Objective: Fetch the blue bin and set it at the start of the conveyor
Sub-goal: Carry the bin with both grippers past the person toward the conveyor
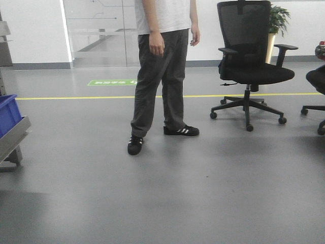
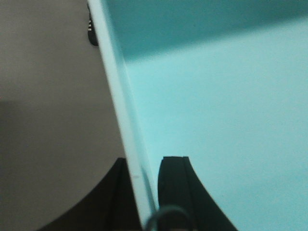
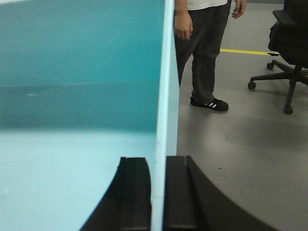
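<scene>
Colour findings:
- The blue bin (image 3: 72, 96) is pale turquoise throughout, with plain unpatterned walls and a lighter rim.
- The left hand (image 2: 146, 168) and right hand (image 3: 156, 166) have black fingers.
- The floor (image 1: 203, 193) is uniform grey, crossed by a yellow line (image 1: 76, 97), with a green marking (image 1: 111, 82) bearing white characters.
- The person (image 1: 162, 61) wears a white shirt, dark grey trousers and black shoes (image 1: 181, 130) with white stripes.
- The office chair (image 1: 249, 56) is black.
- The second bin (image 1: 9, 114) is dark royal blue.
- The plant (image 1: 278, 18) is green, in a gold-coloured pot.

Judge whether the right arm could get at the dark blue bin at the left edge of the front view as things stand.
Probably not: the dark blue bin sits far left, and the right pincer is shut on a wall of the pale blue bin, which the left pincer grips too.
</scene>
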